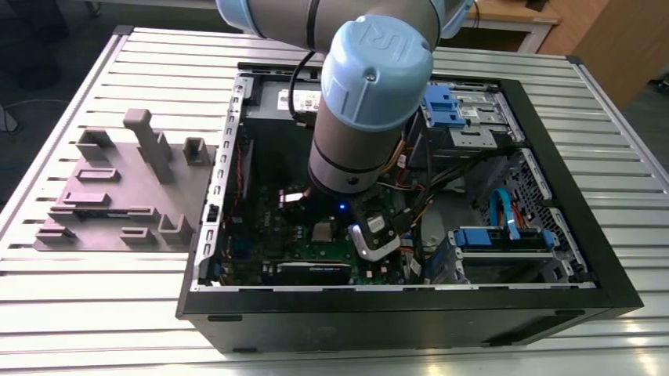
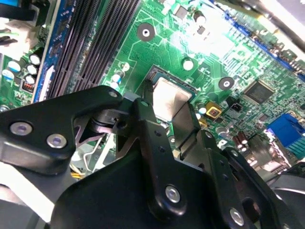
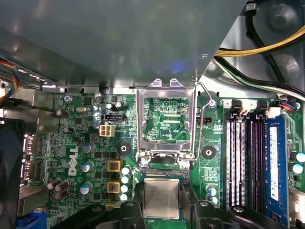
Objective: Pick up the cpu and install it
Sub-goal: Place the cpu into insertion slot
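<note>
Cpu (image 3: 161, 199) sits in motherboard (image 2: 209, 52) socket, load frame (image 3: 166, 120) open at 12 o'clock; tool (image 2: 172, 128) fingers apart, flanking it.

Open computer case (image 1: 585, 258) on slatted table (image 1: 63, 298); grey fixture (image 1: 125, 196) beside.

Ribbed metal desk (image 1: 125, 321), slats running across the exterior view. Behind it, a wooden table (image 1: 512, 16) and wooden cabinet panel (image 1: 616, 39); dark floor (image 1: 52, 47) on the exterior view's left. Bright reflections along desk's near edge.
</note>
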Tool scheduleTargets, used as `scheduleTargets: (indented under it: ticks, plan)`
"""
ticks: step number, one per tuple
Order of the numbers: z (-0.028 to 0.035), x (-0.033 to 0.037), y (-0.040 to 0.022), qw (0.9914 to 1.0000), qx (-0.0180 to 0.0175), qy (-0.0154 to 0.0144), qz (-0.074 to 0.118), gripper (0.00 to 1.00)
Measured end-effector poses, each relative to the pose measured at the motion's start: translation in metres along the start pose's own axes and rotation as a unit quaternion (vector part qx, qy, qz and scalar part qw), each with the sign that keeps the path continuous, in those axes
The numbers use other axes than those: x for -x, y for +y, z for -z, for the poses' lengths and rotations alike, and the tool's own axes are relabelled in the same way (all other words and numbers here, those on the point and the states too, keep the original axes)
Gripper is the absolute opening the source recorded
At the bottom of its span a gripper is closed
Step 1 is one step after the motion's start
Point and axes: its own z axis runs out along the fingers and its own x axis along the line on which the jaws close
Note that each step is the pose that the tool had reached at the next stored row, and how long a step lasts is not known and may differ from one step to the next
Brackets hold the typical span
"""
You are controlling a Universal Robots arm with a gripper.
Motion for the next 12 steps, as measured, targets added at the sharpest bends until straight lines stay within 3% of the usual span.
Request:
scheduleTargets:
  ticks: [12]
  plan:
    - [0.0005,0.0005,0.0001,1.00000,0.0001,0.0005,0.000,0.41]
